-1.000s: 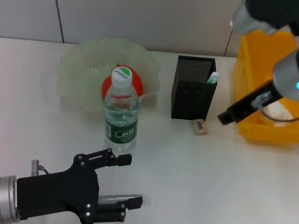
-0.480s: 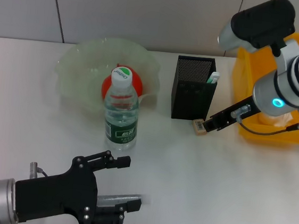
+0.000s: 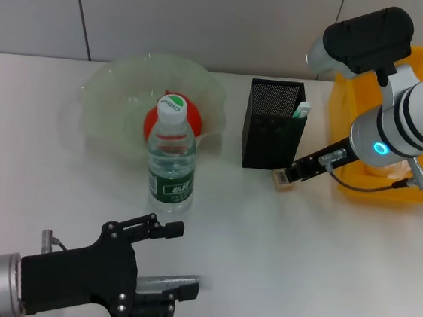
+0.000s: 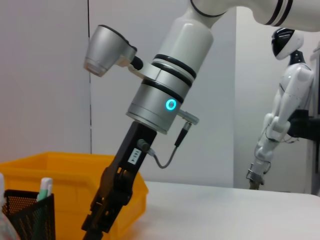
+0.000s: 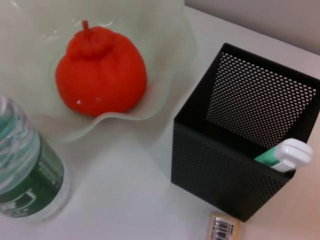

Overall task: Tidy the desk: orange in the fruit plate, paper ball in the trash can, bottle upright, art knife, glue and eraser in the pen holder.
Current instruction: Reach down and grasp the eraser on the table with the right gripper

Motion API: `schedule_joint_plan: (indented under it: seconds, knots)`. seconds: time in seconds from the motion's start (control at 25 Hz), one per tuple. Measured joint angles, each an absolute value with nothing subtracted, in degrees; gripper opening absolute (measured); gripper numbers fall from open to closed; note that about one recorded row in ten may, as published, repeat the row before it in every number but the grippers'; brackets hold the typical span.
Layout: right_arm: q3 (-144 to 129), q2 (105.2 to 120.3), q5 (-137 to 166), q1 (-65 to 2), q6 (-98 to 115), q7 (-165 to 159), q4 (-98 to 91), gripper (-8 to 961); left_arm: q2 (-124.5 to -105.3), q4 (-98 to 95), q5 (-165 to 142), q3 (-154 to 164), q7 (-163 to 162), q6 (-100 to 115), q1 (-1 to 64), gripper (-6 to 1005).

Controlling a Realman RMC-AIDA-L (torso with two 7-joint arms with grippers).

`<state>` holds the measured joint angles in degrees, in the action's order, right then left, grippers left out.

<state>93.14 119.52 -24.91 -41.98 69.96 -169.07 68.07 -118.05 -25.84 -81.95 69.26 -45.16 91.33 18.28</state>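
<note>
The orange (image 3: 179, 119) lies in the pale green fruit plate (image 3: 120, 92); it also shows in the right wrist view (image 5: 100, 75). The bottle (image 3: 172, 160) stands upright in front of the plate. The black mesh pen holder (image 3: 272, 138) holds the green-white glue stick (image 3: 301, 110). The eraser (image 3: 280, 179) lies on the table at the holder's front right corner, and my right gripper (image 3: 299, 172) is low right beside it. My left gripper (image 3: 174, 264) is open at the front left, above a grey art knife (image 3: 170, 281) lying on the table. The paper ball is hidden.
The yellow trash bin (image 3: 353, 105) stands at the right, behind my right arm. The white table (image 3: 275, 271) runs to the wall at the back. In the left wrist view a second white robot (image 4: 282, 100) stands far off.
My right gripper has moved left and down from over the yellow bin to beside the eraser. My left gripper has barely shifted.
</note>
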Motion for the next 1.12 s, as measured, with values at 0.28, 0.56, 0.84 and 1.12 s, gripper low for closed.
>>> schedule_joint_plan:
  seconds: [0.28, 0.56, 0.84, 1.12]
  knots:
    - [93.02, 119.53, -25.13, -42.35, 67.1, -169.1, 65.44, 504, -118.03, -25.84, -83.28, 69.02, -45.11, 91.34, 18.33, 814]
    - [92.98, 119.53, -25.23, -43.52, 65.49, -169.12, 62.74, 567, -118.03, -25.84, -83.32, 69.16, -45.09, 91.41, 18.28, 814]
    - [92.57, 119.61, -25.89, -45.02, 64.09, -169.16, 59.96, 567, -118.03, -25.84, -83.32, 69.17, -45.08, 91.41, 18.18, 814]
    - [92.29, 119.62, -27.04, -47.09, 62.11, -169.16, 55.75, 567, -118.04, -25.84, -83.32, 69.17, -44.89, 91.41, 18.03, 814]
